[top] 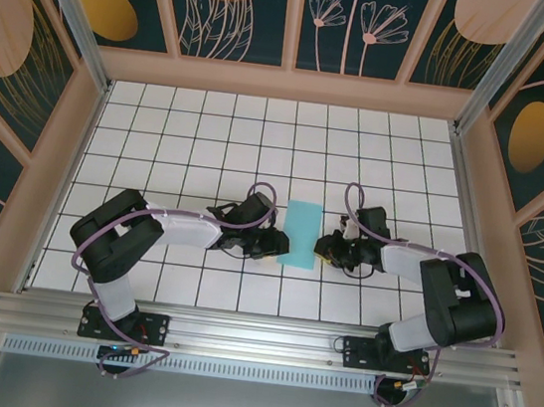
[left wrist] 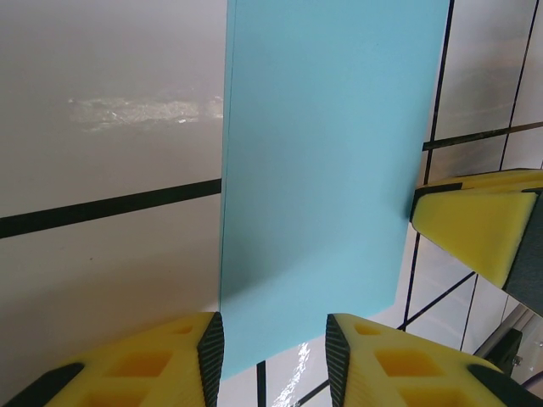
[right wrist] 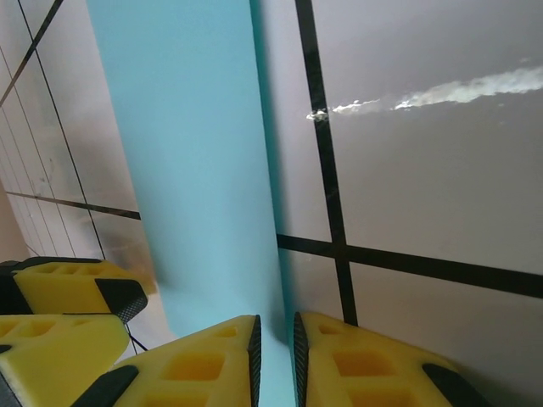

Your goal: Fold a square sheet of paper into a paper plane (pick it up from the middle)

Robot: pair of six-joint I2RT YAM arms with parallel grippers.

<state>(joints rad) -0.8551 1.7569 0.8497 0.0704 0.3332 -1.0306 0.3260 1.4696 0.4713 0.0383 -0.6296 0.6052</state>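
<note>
- Paper (top: 300, 232) lies on the table (top: 211, 135) as a narrow strip, right betw the two grippers. Its long axis runs away from the bases.
- L gripper (top: 272, 244) is at the strip's left long edge, near end. Jaws apart, paper's near corner in the gap, nothing clamped.
- R gripper (right wrist: 276, 335) is at the right long edge. Jaws nearly together w/ that edge in the slit; I can't tell if it's pinched.
- Both equally near, so I'd work crosswise from the sides.

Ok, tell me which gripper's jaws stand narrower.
The right gripper: its jaws leave only a slit over the turquoise paper; the left gripper gapes wider.
</note>
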